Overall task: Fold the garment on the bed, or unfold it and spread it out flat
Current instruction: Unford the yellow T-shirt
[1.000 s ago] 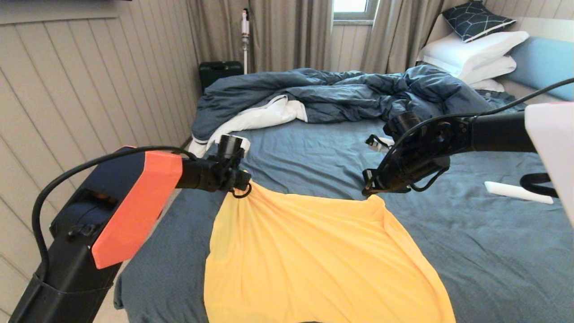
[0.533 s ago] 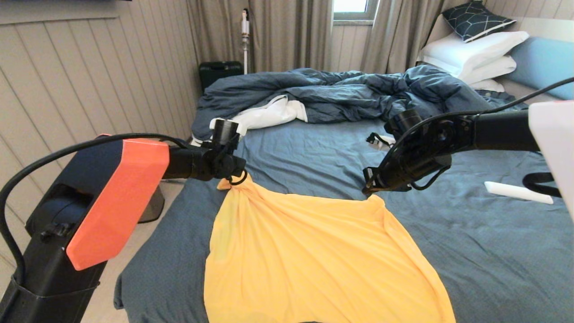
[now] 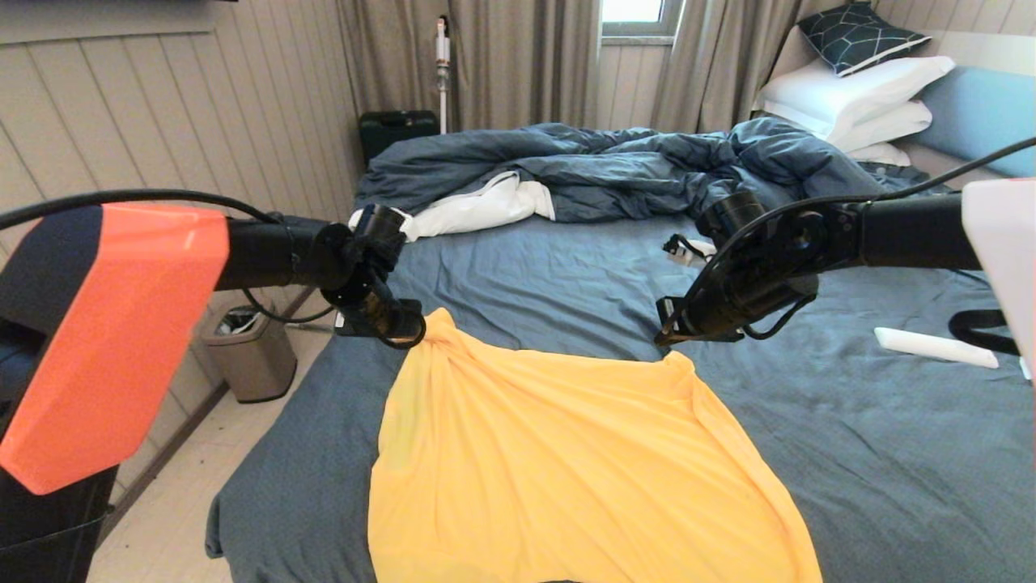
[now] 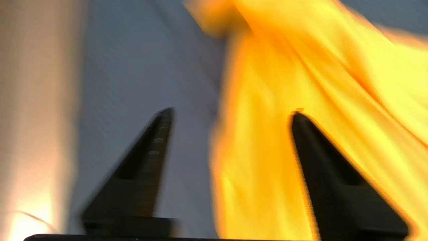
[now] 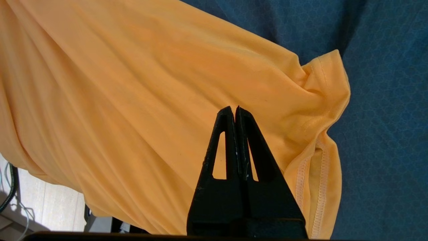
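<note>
The garment [image 3: 566, 453] is a bright yellow T-shirt lying spread on the bed [image 3: 550, 267], its near end out of view below. My left gripper [image 3: 387, 328] hangs open just left of the shirt's bunched far left corner; its fingers [image 4: 157, 150] stand wide apart above the sheet and the garment [image 4: 301, 67], gripping nothing. My right gripper [image 3: 664, 338] hovers just over the far right corner. There the right gripper [image 5: 233, 108] is shut, tips pressed together with no fabric between them, above the garment [image 5: 133, 83].
A rumpled dark blue duvet [image 3: 615, 170] and white cloth [image 3: 477, 206] lie across the far side. White pillows [image 3: 858, 97] sit at the back right. A white object [image 3: 931, 346] lies on the sheet at right. A small bin [image 3: 247, 352] stands on the floor left.
My left gripper opened, let go of the shirt's far left corner and swung left with its arm. The corner now rests on the sheet. The right arm barely moved.
</note>
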You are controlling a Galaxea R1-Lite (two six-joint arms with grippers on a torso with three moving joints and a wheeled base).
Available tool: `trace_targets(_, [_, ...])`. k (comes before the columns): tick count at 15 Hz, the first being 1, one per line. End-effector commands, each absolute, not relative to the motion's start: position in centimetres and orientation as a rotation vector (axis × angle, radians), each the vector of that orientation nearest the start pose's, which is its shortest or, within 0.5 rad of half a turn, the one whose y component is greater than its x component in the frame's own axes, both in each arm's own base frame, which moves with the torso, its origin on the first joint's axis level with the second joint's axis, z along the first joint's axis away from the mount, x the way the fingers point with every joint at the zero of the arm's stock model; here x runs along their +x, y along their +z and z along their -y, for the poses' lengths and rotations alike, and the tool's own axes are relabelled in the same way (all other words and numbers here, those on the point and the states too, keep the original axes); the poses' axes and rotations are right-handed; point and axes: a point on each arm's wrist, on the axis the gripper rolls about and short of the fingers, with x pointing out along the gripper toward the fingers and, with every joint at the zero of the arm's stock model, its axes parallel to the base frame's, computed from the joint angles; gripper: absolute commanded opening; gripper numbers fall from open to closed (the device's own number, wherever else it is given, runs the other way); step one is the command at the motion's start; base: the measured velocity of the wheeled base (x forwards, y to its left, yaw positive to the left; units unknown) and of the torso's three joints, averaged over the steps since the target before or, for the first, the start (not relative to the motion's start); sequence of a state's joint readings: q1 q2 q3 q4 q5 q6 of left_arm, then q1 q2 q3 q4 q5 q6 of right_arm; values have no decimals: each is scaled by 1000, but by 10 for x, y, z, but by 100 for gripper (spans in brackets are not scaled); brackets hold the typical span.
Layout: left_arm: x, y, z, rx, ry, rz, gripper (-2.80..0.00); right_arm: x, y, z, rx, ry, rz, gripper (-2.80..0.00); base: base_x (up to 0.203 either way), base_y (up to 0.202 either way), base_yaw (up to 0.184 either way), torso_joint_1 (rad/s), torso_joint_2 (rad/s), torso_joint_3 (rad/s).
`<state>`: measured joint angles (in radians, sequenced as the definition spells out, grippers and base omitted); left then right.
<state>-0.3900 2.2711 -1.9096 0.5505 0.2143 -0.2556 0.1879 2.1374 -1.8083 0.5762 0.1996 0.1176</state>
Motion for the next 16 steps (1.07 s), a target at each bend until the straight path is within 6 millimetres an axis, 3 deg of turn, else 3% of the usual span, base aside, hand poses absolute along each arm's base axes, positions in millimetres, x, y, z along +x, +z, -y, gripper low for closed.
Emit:
trace_targets(1, [387, 190, 158, -89, -171, -983, -280, 404, 189, -82, 114, 308, -931, -280, 0, 0, 0, 0, 0, 0])
trace_targets(4, [369, 198, 155, -241, -267, -1133, -280, 404, 190, -82, 113, 309, -927, -280, 0, 0, 0, 0, 0, 0])
trace_targets(8, [373, 186, 154, -390, -328, -1235, -280, 407, 188, -83, 116, 308, -931, -280, 0, 0, 0, 0, 0, 0])
trace_targets(12, [382, 167, 150, -426, -353, -1286, -280, 415, 177, -84, 125, 298, -949, -280, 0, 0, 0, 0, 0, 0])
trace_targets(13, [385, 164, 145, -434, -348, -1276, -280, 416, 175, -83, 126, 291, -956, 0, 0, 0, 0, 0, 0, 0])
trace_targets(16, [387, 150, 142, -438, -357, -1234, -280, 423, 164, -79, 128, 279, -971, 0, 0, 0, 0, 0, 0, 0])
